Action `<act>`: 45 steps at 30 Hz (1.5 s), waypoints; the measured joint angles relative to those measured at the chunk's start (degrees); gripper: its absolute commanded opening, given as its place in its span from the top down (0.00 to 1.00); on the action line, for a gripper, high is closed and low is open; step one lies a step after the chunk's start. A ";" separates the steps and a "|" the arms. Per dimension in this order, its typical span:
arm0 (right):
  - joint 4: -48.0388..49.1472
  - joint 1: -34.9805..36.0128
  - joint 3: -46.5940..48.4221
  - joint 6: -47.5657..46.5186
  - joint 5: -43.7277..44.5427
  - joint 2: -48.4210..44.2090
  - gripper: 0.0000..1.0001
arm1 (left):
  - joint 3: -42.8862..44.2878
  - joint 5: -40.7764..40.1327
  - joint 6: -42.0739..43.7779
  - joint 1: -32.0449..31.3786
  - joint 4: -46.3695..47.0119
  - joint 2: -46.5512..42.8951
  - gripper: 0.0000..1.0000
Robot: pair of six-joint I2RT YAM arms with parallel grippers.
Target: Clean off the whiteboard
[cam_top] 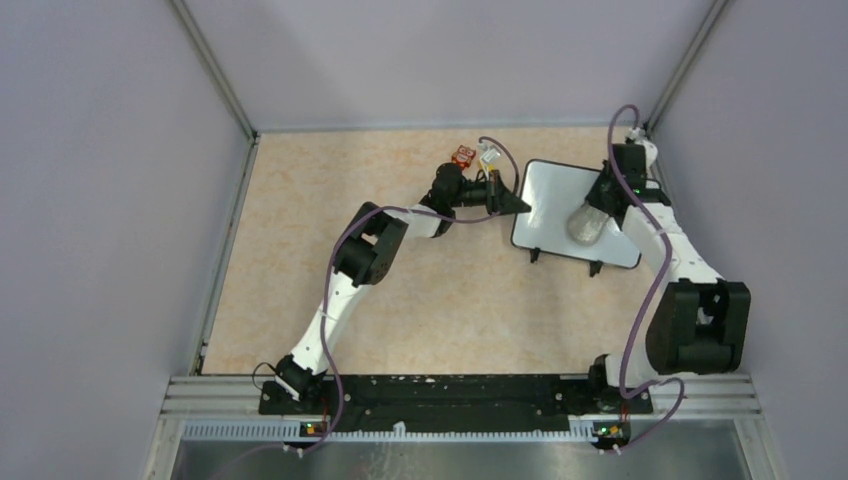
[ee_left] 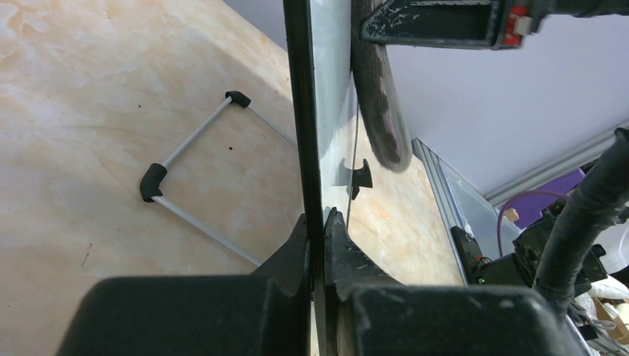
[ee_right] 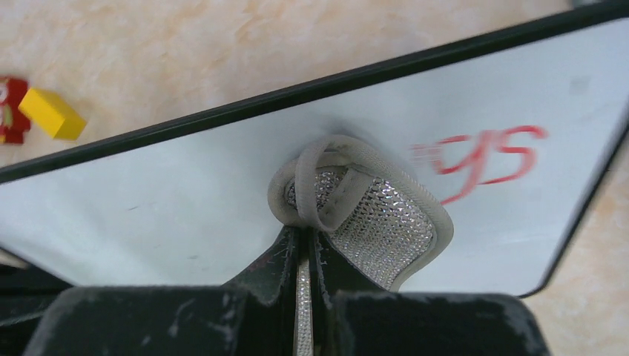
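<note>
Whiteboard [cam_top: 548,205] frame is pinched between the closed jaws of the left gripper [ee_left: 317,222], which clamp its black left edge and appear to steady it. The right gripper [ee_right: 305,241] has its jaws closed on a grey mesh cloth [ee_right: 371,219], whose wad presses against the glossy face. Just beside the cloth is red handwriting [ee_right: 482,152], streaked at the end nearest the wad, so the wiping looks begun but unfinished: that patch is left to clear, while the rest of the visible face looks white. The board sits at the far right of the counter [cam_top: 400,300], with a yellow block [ee_right: 52,113] and a red toy [ee_right: 9,111] near its far-left corner.
</note>
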 measured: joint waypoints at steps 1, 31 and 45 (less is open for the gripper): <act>-0.28 2.64 1.07 -0.20 1.25 0.90 1.00 | 0.00 -0.04 0.00 0.02 -0.07 0.00 1.00; 1.49 -12.83 -4.13 5.18 -6.97 -2.67 1.00 | 0.00 -0.22 -0.31 -0.15 0.26 -0.02 1.00; 2.73 -3.32 -3.61 1.95 -1.95 -3.72 1.00 | 0.00 0.59 0.35 -0.04 0.46 -0.02 1.00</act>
